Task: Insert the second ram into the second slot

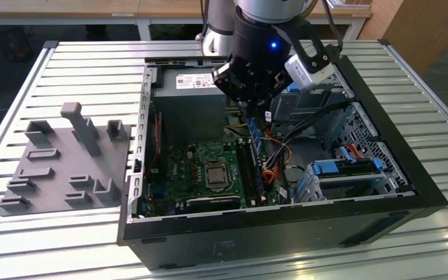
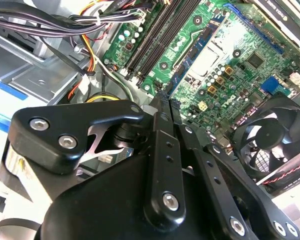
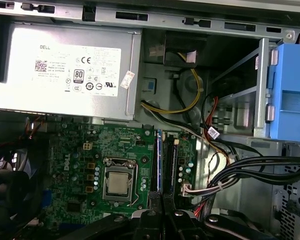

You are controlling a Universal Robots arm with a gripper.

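My gripper (image 1: 249,111) hangs inside the open computer case (image 1: 410,192), over the far end of the motherboard (image 1: 200,169). Its fingers are shut on the second ram (image 3: 159,160), a thin blue stick seen edge-on and running out past the fingertips. In the second wrist view the ram (image 2: 190,62) is slanted and lies between the black memory slots (image 2: 155,40) and the processor socket (image 2: 205,55). In the first wrist view the stick lies right beside the slots (image 3: 171,165), parallel to them. In the exterior view a blue sliver of the ram (image 1: 251,123) shows under the gripper.
A silver power supply (image 3: 65,70) fills the case's far end. Bundled cables (image 3: 230,170) and a blue drive bay (image 3: 290,90) crowd one side of the slots, and a black fan (image 2: 272,135) sits beyond the socket. A grey parts fixture (image 1: 60,163) lies outside the case at the exterior view's left.
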